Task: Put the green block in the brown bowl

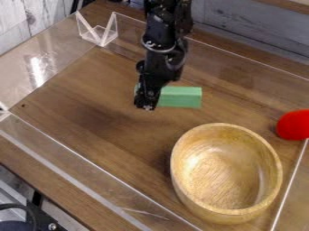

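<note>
One claw point(146, 101) pinching green block's point(183, 97) left end, brown bowl point(227, 171) apart.

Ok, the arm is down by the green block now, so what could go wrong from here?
The gripper is shut around the left end of the green block and is holding it up off the table. A grab that far off centre could let the block tilt or slip out. The brown bowl sits close by, so the block might hit its rim.
</note>
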